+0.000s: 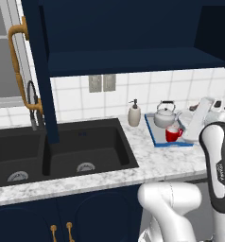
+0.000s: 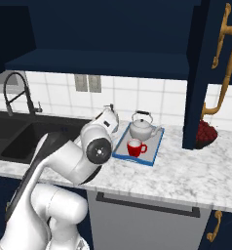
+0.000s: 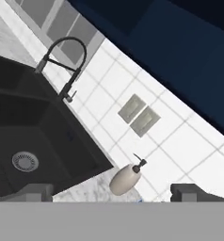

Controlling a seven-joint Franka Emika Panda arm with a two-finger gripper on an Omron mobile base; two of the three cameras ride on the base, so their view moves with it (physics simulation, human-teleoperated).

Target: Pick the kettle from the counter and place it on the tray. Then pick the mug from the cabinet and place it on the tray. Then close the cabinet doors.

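Squat silvery kettle [image 2: 141, 128] and small red mug [image 2: 135, 147] sit on the blue-rimmed tray [image 2: 154, 148]; the spread, empty pincer [image 3: 111, 192] risks glancing off the tall navy cabinet doors [image 2: 205, 73], leaving them ajar.

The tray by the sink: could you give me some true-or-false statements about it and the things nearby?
1. The kettle stands on the tray. True.
2. The mug sits on the cabinet shelf. False: it is on the tray, in front of the kettle.
3. The cabinet doors are closed. False: they stand open.
4. The gripper holds the soap dispenser. False: its fingers are open and empty.
5. The sink is black. True.
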